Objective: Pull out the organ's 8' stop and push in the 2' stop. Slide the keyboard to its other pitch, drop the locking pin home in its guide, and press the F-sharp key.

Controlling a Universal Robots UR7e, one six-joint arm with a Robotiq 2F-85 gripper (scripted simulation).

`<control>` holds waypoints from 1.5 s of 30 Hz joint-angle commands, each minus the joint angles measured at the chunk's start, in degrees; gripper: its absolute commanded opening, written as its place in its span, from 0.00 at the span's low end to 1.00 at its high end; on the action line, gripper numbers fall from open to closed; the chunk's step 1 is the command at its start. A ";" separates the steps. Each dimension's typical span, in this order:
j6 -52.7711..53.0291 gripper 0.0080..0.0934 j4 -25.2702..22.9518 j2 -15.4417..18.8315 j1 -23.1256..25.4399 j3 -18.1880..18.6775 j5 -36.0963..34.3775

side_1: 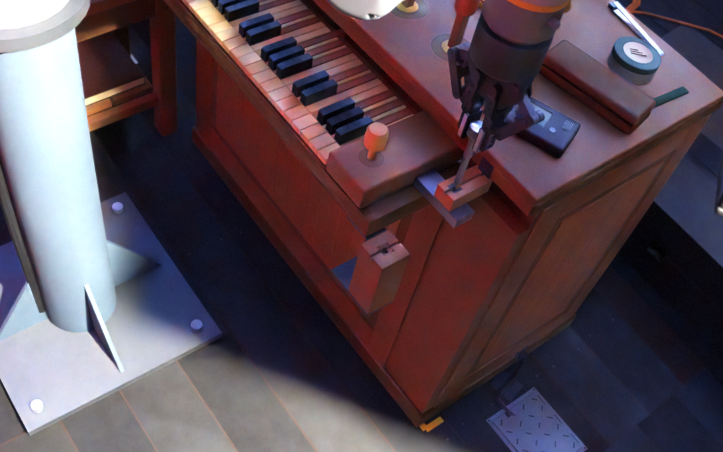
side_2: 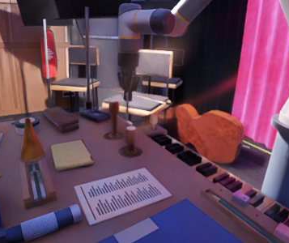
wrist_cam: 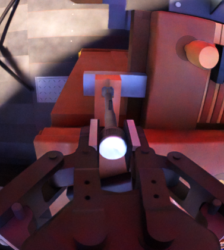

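The locking pin [side_1: 464, 160] is a thin metal rod with a round head [wrist_cam: 113, 146]. It stands upright with its lower tip in the hole of the wooden guide block [side_1: 461, 190] at the organ's end. My gripper [side_1: 479, 130] is closed on the pin's head from above. The guide block sits on a grey bracket [wrist_cam: 114, 84] beside the keyboard's end block. A round wooden knob [side_1: 376, 140] stands on that end block. The keyboard [side_1: 302, 73] runs away to the upper left. Two stop knobs [side_2: 114, 117] [side_2: 130, 139] stand on the organ top, one taller than the other.
Behind the organ stand chairs [side_2: 154, 83] and a pink curtain [side_2: 267, 65]. The organ top holds a black handset [side_1: 552, 129], a brown case [side_1: 594, 84], a tape roll [side_1: 636, 59], a sheet of paper [side_2: 122, 194] and tools. My arm's pedestal [side_1: 43, 168] stands left on the floor.
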 commanded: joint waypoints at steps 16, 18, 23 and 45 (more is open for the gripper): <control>0.00 0.00 -0.65 0.41 0.00 0.12 0.00; 0.00 0.00 -0.84 0.55 0.00 0.17 0.00; 0.00 0.00 -1.41 0.99 0.00 0.30 0.00; 0.00 0.00 -3.96 3.03 0.00 0.82 0.00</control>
